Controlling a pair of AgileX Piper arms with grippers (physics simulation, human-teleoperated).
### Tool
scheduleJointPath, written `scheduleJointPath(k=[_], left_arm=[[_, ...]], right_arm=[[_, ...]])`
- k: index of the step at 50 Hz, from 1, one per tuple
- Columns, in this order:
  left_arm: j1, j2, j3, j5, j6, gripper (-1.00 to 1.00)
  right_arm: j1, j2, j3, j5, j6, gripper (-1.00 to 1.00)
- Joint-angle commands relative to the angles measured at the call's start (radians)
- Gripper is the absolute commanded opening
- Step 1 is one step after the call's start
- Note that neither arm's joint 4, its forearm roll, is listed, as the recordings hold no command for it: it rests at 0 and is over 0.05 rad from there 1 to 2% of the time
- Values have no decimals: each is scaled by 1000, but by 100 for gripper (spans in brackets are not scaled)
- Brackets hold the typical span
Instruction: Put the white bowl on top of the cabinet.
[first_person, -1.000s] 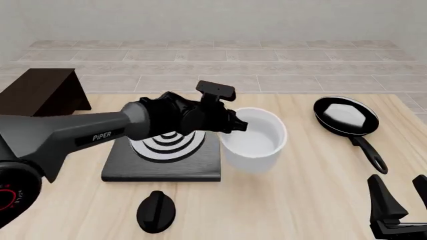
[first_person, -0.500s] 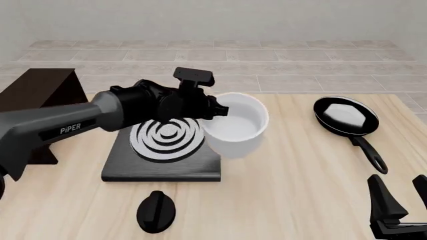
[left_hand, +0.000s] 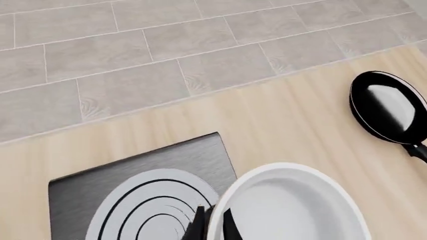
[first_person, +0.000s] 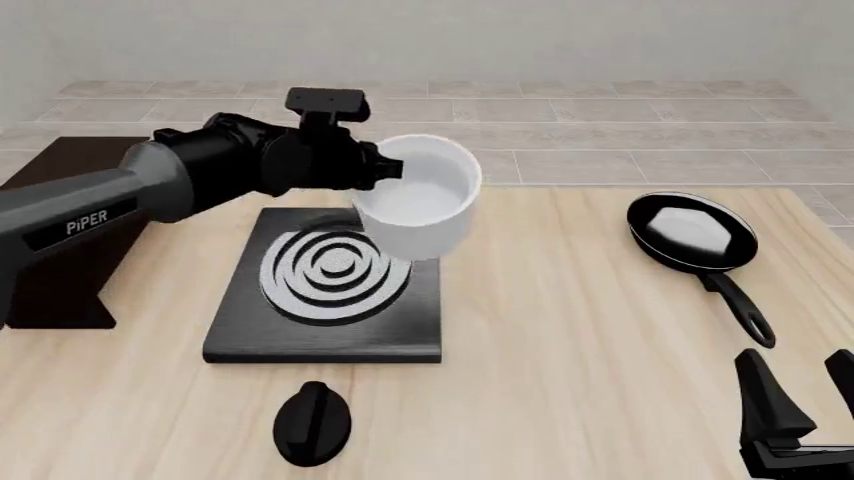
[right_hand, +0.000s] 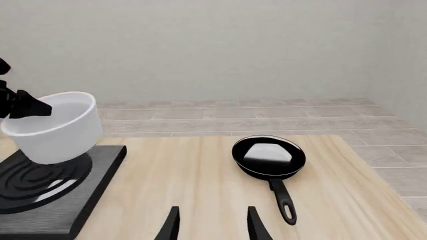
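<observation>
My left gripper (first_person: 383, 170) is shut on the near-left rim of the white bowl (first_person: 420, 205), which hangs tilted in the air above the stove plate's far right corner. In the left wrist view the fingertips (left_hand: 200, 226) pinch the wall of the white bowl (left_hand: 287, 210), one inside and one outside. The right wrist view has the bowl (right_hand: 57, 127) off the table at the left. The dark cabinet (first_person: 70, 165) stands at the table's left edge, left of the bowl, its flat top bare. My right gripper (first_person: 803, 392) rests open low at the front right, holding nothing.
A black stove plate (first_person: 334, 325) with grey rings lies under the bowl. A black knob (first_person: 311, 422) lies in front of it. A black frying pan (first_person: 691, 233) with a white patch sits at the right, handle pointing toward me.
The left arm has lifted the bowl off the table and carried it left and farther away, from beside the stove plate to above its far right corner. The right arm has stayed still.
</observation>
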Motion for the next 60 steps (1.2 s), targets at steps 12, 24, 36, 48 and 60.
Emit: scheduleJointPath(k=[12,24,36,48,60], left_arm=[[117,-46,-77,42,8,-100],[171,-57,-85,46,3,-100],[227,-37,-158,72,-13,-100],[272,-31,-185,83,-7,-100],[347,6,-237,98,10,-100]], right_arm=[[0,-1,0,0,0,100],[0,0,0,0,0,100],[0,0,0,0,0,100],[0,0,0,0,0,100],[0,0,0,0,0,100]])
